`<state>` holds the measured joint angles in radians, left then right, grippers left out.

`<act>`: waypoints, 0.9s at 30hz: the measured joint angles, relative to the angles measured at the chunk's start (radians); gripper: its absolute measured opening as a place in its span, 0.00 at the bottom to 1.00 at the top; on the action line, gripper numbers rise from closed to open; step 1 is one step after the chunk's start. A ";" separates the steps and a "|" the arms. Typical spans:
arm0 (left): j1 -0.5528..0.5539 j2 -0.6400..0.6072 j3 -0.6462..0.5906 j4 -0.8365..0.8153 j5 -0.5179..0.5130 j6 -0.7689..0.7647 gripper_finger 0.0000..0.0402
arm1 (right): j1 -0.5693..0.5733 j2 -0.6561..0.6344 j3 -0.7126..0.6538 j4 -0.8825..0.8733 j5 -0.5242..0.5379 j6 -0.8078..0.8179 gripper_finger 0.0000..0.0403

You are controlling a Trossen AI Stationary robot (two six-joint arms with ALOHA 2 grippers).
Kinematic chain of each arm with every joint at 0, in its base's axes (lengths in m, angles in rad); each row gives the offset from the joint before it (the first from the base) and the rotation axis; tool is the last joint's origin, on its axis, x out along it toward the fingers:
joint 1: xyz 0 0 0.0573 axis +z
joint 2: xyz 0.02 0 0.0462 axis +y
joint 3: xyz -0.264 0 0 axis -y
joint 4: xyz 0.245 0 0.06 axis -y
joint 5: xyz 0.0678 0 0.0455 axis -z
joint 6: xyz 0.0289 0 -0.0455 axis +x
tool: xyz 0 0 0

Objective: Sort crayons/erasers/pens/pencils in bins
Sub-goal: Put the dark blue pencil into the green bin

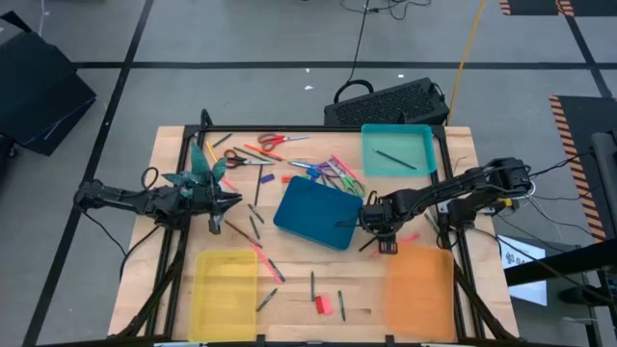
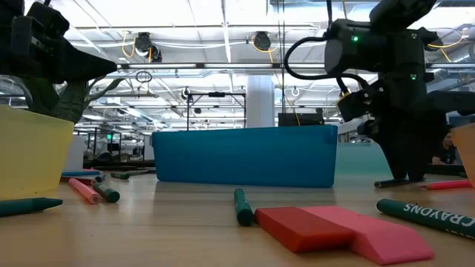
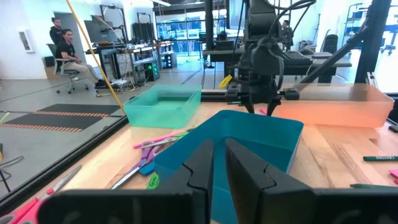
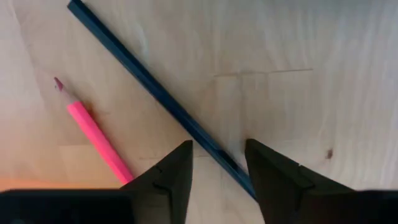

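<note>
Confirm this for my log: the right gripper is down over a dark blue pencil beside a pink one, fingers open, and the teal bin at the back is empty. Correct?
Not quite. The right gripper does hang open over the dark blue pencil, with the pink pencil beside it, as the right wrist view shows. But the teal bin is not empty: the high view shows a dark thin stick lying in it.

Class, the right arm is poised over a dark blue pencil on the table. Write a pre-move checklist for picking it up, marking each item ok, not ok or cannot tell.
1. Right gripper fingers open: ok.
2. Dark blue pencil runs between the fingers: ok, it crosses the gap at a slant.
3. Pink pencil outside the gap: ok, beside one finger, apart from the blue one.
4. Fingers low enough to grip: cannot tell.
5. Teal bin has room: ok, holds one thin stick.
6. Left gripper out of the way: ok, across the table beyond the dark blue bin.
</note>
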<state>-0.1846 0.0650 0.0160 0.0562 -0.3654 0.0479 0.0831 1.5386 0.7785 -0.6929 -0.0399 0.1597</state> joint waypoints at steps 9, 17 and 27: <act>0.000 0.000 0.000 0.000 0.000 0.000 0.11 | -0.032 0.002 -0.022 -0.011 0.065 -0.065 0.14; 0.000 0.000 0.000 0.000 0.000 0.000 0.11 | -0.040 0.005 -0.022 -0.075 0.092 -0.060 0.05; 0.000 0.000 0.000 0.000 0.000 0.000 0.11 | -0.113 0.004 0.005 -0.286 0.106 -0.089 0.06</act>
<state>-0.1848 0.0650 0.0159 0.0560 -0.3656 0.0479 -0.0295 1.5427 0.7838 -0.9785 0.0665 0.0704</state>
